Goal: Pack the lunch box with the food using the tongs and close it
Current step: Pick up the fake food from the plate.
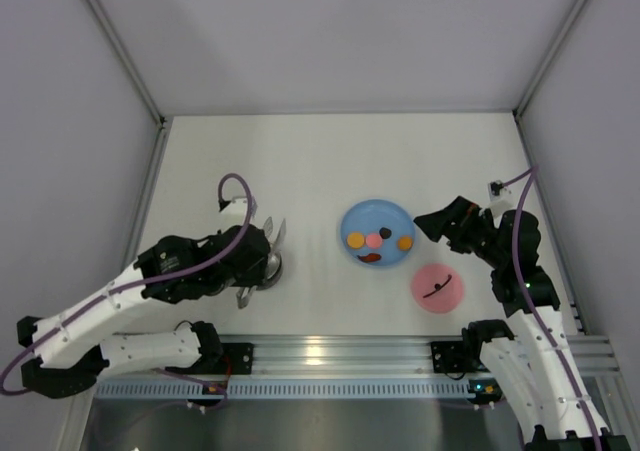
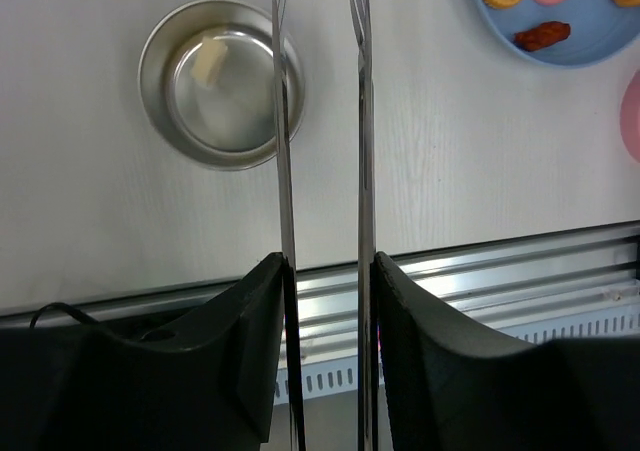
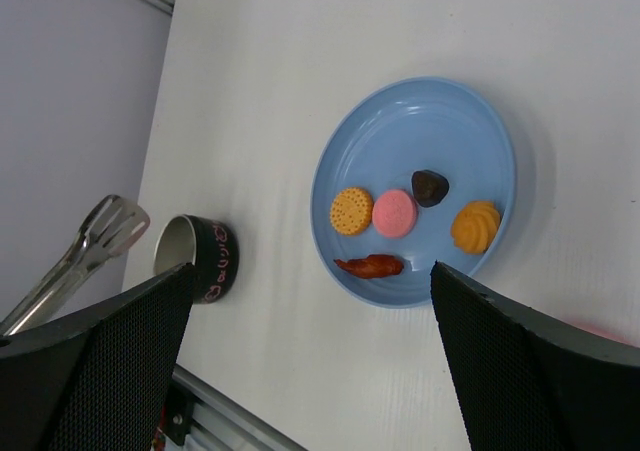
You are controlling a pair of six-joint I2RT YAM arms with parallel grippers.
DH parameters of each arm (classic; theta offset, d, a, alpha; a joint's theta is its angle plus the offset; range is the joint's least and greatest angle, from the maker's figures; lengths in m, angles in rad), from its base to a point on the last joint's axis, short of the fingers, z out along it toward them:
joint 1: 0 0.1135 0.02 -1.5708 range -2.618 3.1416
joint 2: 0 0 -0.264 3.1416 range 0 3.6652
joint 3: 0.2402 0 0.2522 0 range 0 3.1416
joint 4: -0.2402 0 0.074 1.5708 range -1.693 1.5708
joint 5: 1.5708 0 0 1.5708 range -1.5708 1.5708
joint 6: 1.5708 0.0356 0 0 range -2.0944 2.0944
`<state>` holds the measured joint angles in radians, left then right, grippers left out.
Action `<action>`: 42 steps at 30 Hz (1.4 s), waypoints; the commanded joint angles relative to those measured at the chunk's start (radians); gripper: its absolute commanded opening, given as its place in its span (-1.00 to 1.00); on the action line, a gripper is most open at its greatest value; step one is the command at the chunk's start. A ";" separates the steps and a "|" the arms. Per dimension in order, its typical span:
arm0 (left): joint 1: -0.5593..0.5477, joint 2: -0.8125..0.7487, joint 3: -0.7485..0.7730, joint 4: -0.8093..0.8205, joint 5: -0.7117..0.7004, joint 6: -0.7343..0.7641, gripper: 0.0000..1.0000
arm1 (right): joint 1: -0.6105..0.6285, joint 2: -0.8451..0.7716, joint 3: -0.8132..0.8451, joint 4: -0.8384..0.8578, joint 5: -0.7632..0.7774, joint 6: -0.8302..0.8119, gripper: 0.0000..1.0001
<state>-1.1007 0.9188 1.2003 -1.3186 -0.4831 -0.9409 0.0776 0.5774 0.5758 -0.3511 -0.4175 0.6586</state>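
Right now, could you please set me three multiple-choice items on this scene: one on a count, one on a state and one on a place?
1. How many food pieces lie on the blue plate?
A. three
B. five
C. seven

2. The lunch box is:
A. open, its pink lid lying apart from it on the table
B. closed under its pink lid
C. tipped on its side

3. The cream cube is:
A. on the blue plate
B. on the pink lid
C. inside the lunch box

Answers:
1 B: the right wrist view shows five pieces on the plate.
2 A: the top view shows the lid flat on the table, beyond the plate from the open lunch box.
3 C: the left wrist view looks down on the cube inside it.
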 commanded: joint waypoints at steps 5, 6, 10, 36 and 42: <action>-0.004 0.234 0.136 0.287 0.067 0.189 -0.11 | -0.013 -0.007 0.012 0.032 -0.010 -0.005 0.99; -0.004 0.262 0.146 0.341 0.080 0.200 -0.10 | -0.013 -0.008 0.013 0.031 -0.010 -0.005 0.99; -0.004 0.405 0.209 0.446 0.135 0.249 -0.09 | -0.012 -0.017 0.025 0.008 -0.009 -0.011 0.99; 0.001 0.919 0.429 0.595 0.213 0.343 0.04 | -0.013 -0.065 0.070 -0.107 0.016 -0.057 0.99; 0.002 0.916 0.390 0.605 0.216 0.340 0.03 | -0.013 -0.063 0.065 -0.104 0.014 -0.056 0.99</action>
<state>-1.1004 1.8465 1.5929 -0.7616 -0.2657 -0.6029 0.0776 0.5175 0.6048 -0.4511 -0.4118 0.6189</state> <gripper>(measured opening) 0.518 0.993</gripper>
